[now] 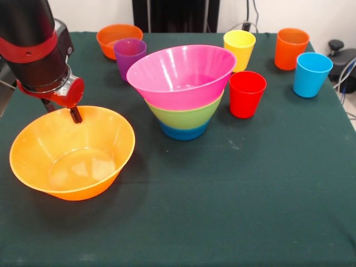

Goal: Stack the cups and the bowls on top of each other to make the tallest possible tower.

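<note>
Front view shows us a surface (233, 211) covered in dark green cloth, with a pale wall behind it and the black pedestal (175, 15) at the far edge. Some grey cables and a black knob sit past the right corner.

We count five cups, all upright: purple (129, 55) at the far left, yellow (240, 49) behind the stack, red (247, 93) just beside the stack's right, orange (291, 48) and light blue (311, 74) near the far right corner.

We count five bowls. Three are nested into the tower (183, 92) at the middle: a blue bowl (183, 132) at the bottom, green (186, 117) in it, pink (181, 75) on top, tilted a little. A small orange bowl (114, 38) stands at the far left behind the purple cup. The large orange bowl (72, 153) sits at the near left, apart from the tower.

The red and black arm comes down at the upper left. Its end effector (75, 114) reaches the far rim of the large orange bowl; we see two dark fingertips there, apart, one inside the rim and one just outside behind it, but we cannot tell whether it grips the rim.
</note>
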Controlling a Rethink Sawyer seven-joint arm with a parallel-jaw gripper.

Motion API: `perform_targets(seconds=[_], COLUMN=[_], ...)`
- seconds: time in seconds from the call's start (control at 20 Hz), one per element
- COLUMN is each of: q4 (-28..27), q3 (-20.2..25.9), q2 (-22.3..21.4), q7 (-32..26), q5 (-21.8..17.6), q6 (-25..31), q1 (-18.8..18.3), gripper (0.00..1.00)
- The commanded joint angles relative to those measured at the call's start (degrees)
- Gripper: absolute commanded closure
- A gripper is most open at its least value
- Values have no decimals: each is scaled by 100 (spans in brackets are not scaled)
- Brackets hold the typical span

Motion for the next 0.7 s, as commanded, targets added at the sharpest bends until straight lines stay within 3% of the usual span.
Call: perform_targets(seconds=[0.05,0.7], q4=[-262,-394], q3=[512,547], q2=[356,483], q7=[-1079,-1154], q5=[-257,-272], q6=[-7,-54], q1=[187,187], gripper=[0,0])
